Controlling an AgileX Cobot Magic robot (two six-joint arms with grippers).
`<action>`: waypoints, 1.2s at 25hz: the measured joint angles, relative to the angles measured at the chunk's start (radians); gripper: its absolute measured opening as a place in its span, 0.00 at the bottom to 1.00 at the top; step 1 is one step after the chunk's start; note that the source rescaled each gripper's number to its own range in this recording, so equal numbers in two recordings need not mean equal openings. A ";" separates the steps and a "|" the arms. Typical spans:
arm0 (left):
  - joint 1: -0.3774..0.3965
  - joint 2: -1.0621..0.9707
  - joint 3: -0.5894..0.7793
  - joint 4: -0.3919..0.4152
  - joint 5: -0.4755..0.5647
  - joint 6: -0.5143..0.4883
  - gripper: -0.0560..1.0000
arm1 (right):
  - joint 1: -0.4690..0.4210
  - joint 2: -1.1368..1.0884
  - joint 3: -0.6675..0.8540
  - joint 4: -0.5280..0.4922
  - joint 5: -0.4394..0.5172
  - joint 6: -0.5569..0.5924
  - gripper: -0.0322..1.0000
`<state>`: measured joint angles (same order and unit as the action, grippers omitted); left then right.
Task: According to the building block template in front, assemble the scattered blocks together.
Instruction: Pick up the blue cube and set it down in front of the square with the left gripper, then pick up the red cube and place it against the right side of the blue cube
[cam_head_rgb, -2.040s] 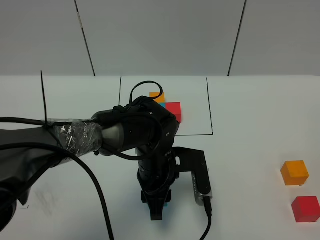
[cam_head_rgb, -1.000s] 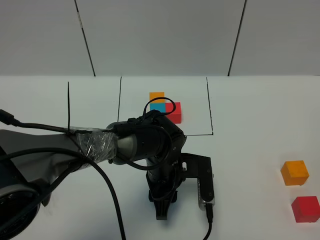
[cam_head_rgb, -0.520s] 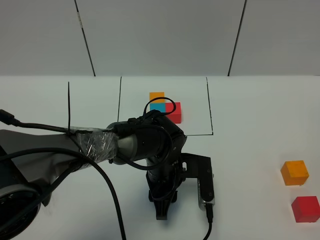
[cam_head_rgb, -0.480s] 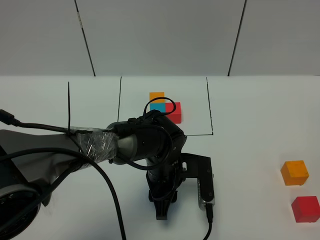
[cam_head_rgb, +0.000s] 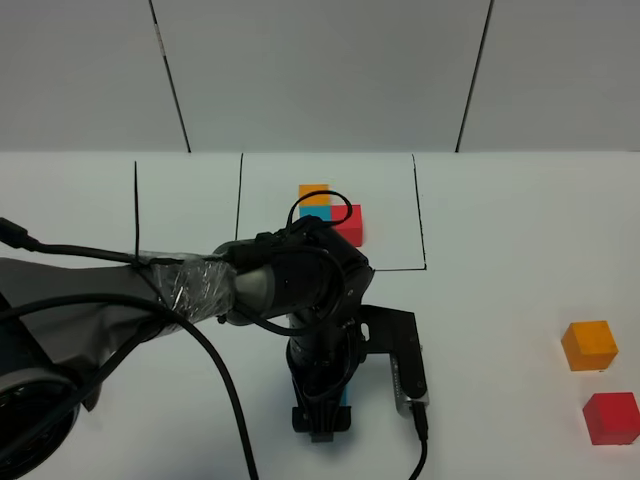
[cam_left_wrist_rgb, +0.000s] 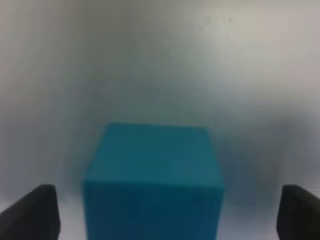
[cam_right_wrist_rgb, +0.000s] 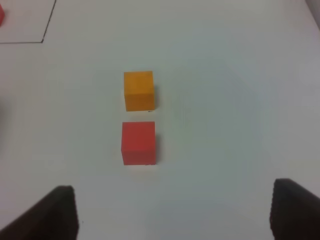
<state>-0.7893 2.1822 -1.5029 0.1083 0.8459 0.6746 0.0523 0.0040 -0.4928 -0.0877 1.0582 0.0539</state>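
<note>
Left gripper (cam_head_rgb: 321, 420) wide open, straddling cyan cube (cam_left_wrist_rgb: 155, 170), no contact. Right gripper (cam_right_wrist_rgb: 172, 212) open, empty. Orange cube (cam_right_wrist_rgb: 139, 90) and red cube (cam_right_wrist_rgb: 138, 142) sit well right of the cyan cube.

Template trio (cam_head_rgb: 330, 212) sits framed, far centre. Cyan cube (cam_left_wrist_rgb: 155, 180) between my left pincer (cam_left_wrist_rgb: 167, 212) tips, untouched; orange cube (cam_head_rgb: 589, 345) near red cube (cam_head_rgb: 611, 417), right.

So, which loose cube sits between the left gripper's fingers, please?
The cyan-blue cube, flanked by the open left gripper; the orange cube and red cube lie far to the right.

White table (cam_head_rgb: 520, 220) before grey panelled wall (cam_head_rgb: 320, 70), dark seams.
</note>
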 joint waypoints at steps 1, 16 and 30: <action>0.000 -0.013 -0.013 0.000 0.011 0.000 1.00 | 0.000 0.000 0.000 0.000 0.000 0.000 0.63; 0.127 -0.590 -0.194 0.277 0.335 -0.541 0.88 | 0.000 0.000 0.000 0.000 0.000 0.000 0.63; 0.550 -1.383 0.074 0.306 0.334 -0.783 0.82 | 0.000 0.000 0.000 0.000 0.000 0.000 0.63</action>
<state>-0.2397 0.7997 -1.4284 0.4146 1.1795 -0.1086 0.0523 0.0040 -0.4928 -0.0877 1.0582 0.0539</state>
